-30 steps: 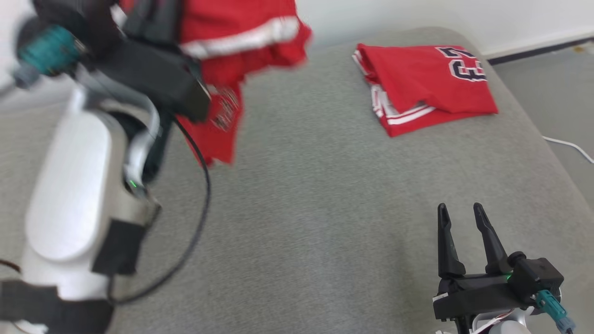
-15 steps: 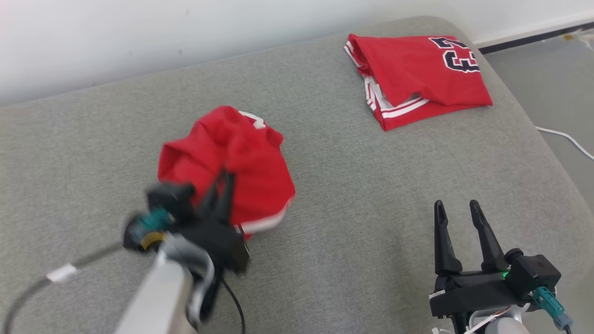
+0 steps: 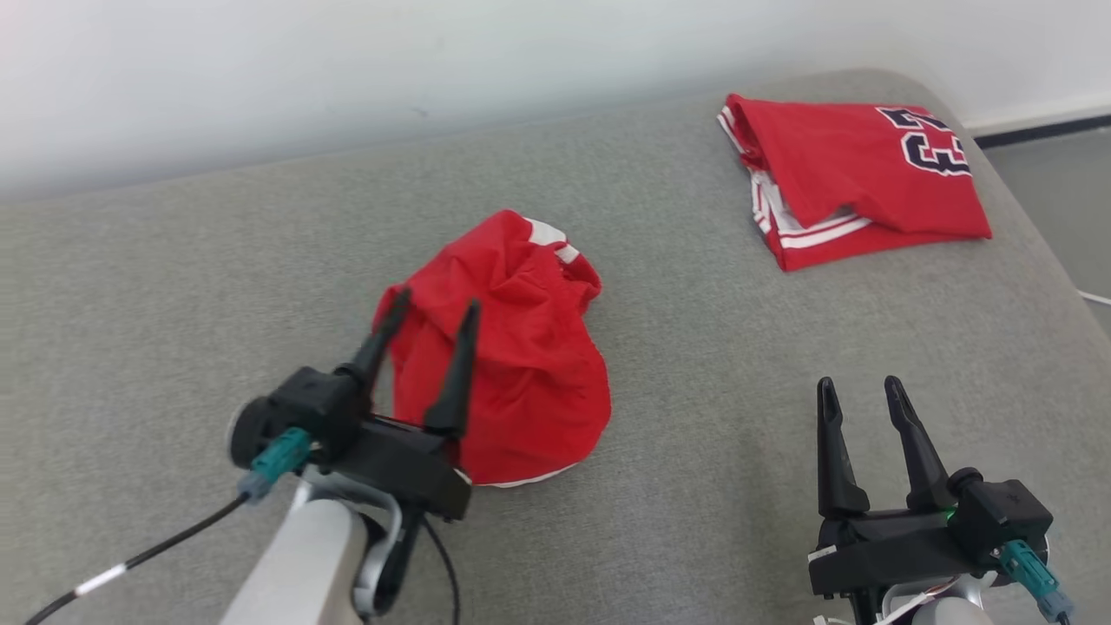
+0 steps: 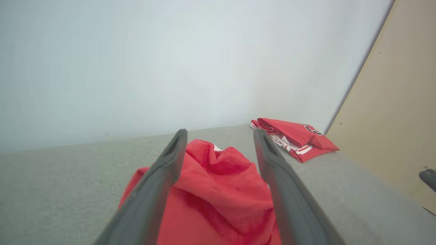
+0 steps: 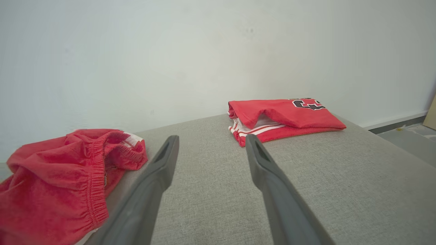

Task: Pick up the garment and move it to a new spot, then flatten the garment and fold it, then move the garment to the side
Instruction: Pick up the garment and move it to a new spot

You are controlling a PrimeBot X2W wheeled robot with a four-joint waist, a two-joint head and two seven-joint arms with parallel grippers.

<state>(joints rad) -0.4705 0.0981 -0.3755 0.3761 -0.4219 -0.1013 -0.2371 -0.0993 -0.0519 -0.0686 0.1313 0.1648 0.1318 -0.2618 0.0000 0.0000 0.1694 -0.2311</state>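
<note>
Task thing: A crumpled red cloth garment with white trim and a stretchy waistband (image 3: 512, 365) is seen in a heap near the middle of the wide grey cloth cushion (image 3: 694, 373).
Left claw: The left gripper (image 3: 438, 300) is held over the near left edge of the heap. Its two long dark fingers are spread wide, and nothing is pinched between them. Whether the cloth is touched by the fingers cannot be told.
Left wrist view: The red heap (image 4: 218, 190) is seen between the two fingers and under them.
Right claw: The right gripper (image 3: 858, 383) is held at the near right over bare cushion, well apart from the heap. Its fingers are spread wide too, and nothing is held.
Other garment: A folded red jersey with white stripes and dark numbers (image 3: 855, 178) is laid flat at the far right corner of the cushion, well apart from the heap.
Wall: A plain white wall (image 3: 347, 69) is seen behind the cushion.
Cable: A thin black cable (image 3: 187, 531) is hung from the left wrist.
Floor: A bit of grey floor (image 3: 1076, 174) is seen to the right of the cushion.
</note>
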